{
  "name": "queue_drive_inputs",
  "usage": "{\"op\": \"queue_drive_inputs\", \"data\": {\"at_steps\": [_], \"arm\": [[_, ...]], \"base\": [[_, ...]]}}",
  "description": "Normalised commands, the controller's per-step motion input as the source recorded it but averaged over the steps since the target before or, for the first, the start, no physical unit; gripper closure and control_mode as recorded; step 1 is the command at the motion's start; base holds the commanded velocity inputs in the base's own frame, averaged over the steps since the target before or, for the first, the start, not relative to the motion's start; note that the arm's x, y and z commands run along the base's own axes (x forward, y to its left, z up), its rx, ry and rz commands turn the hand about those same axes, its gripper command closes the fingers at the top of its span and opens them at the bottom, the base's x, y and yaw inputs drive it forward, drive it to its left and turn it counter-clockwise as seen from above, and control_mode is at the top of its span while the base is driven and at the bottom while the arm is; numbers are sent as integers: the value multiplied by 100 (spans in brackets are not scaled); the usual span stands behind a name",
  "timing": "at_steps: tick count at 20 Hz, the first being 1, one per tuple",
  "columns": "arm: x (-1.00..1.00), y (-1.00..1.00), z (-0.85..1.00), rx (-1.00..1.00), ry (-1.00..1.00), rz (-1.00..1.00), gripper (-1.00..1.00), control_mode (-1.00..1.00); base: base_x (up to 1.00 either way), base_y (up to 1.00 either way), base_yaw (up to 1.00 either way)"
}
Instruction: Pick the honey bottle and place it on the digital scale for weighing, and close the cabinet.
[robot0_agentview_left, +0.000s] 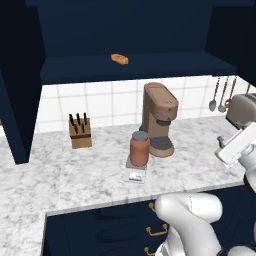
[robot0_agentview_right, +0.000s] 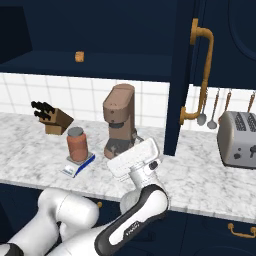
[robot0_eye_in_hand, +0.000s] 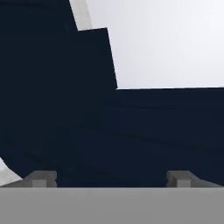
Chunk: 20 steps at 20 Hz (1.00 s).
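A knife block (robot0_agentview_left: 80, 131) stands at left; the honey bottle (robot0_agentview_left: 139, 149) sits on the digital scale (robot0_agentview_left: 135, 173), weighing apparently done; the empty gripper (robot0_eye_in_hand: 111, 178), fingers spread, faces the open cabinet (robot0_agentview_right: 181, 75); pushing its doors shut seemingly comes next.

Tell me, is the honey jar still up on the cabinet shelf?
No, the honey bottle stands on the digital scale down on the marble counter.

Glossy white rounded arm (robot0_agentview_right: 75, 220) segments with dark joints.
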Motion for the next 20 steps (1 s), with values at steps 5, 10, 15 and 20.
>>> {"op": "queue_drive_inputs", "data": {"at_steps": [5,10,15,20], "arm": [[-10,-100,16,0,-27,-16,-100,-100],[-1,-88,26,0,-13,-29,-100,-100],[0,-63,45,0,22,-36,-100,-100],[-1,-37,24,0,15,-30,-100,-100]], "base": [[0,0,0],[0,0,0],[0,0,0],[0,0,0]]}}
